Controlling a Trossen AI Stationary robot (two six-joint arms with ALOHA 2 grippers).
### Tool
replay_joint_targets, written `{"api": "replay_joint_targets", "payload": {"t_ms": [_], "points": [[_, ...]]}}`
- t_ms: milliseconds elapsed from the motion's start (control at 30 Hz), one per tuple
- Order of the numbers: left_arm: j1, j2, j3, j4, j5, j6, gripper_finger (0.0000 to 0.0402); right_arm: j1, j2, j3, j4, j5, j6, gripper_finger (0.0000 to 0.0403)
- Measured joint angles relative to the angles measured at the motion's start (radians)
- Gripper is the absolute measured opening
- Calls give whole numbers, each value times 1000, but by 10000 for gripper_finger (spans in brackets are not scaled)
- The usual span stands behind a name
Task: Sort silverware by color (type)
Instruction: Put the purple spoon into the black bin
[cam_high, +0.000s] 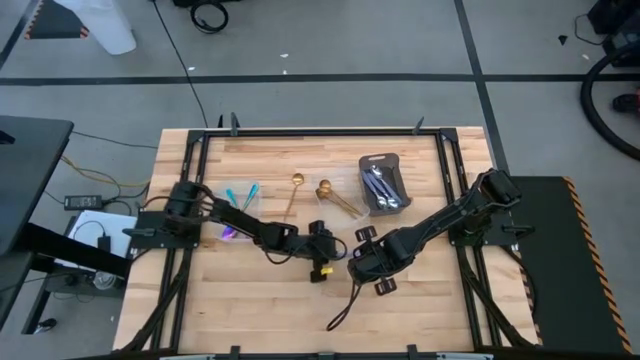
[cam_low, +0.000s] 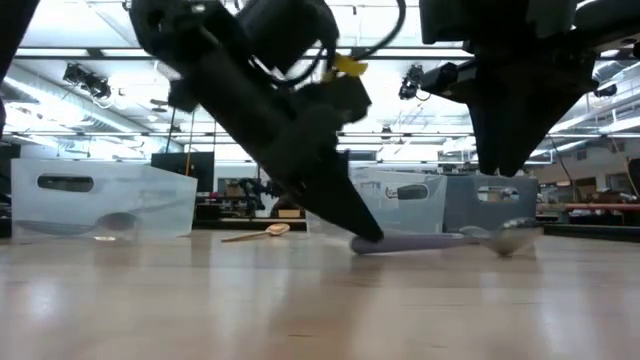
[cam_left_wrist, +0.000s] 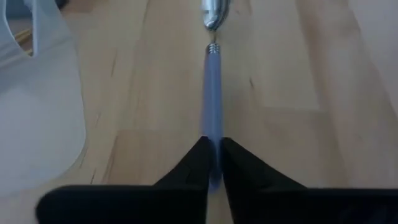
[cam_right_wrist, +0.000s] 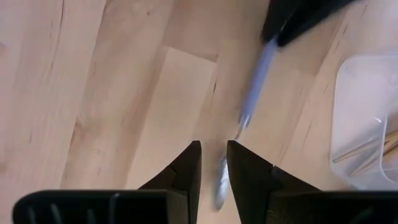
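The left gripper (cam_left_wrist: 213, 163) clenches the handle end of one blue-handled spoon (cam_left_wrist: 212, 93) lying flat mid-table, its long axis running straight away from the fingers, bowl farthest. The right gripper (cam_right_wrist: 213, 163), fingers slightly parted and holding nothing, hovers over that bowl. Several gold spoons (cam_high: 296, 190) lie beyond.

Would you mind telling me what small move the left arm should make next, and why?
Probably a short, gentle lift. The left gripper has its fingers closed around the blue handle of a spoon that lies flat on the wooden table. The right gripper hovers over the spoon's bowl end, so rising slowly should avoid a bump.
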Motion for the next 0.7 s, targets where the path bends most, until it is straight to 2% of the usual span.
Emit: {"api": "replay_joint_targets", "payload": {"t_ms": [133,333,433,700], "points": [[-9,-73,-5,-94,6,20,22,0,0,0,-15,5,18,87],[-10,-146,-2,-189,-5,37,20,0,0,0,-24,19,33,87],[-7,-144,-3,-195,-8,24,20,0,0,0,-18,35,29,87],[-12,-38,0,-142,-3,-22,35,0,0,0,3,36,26,87]]}}
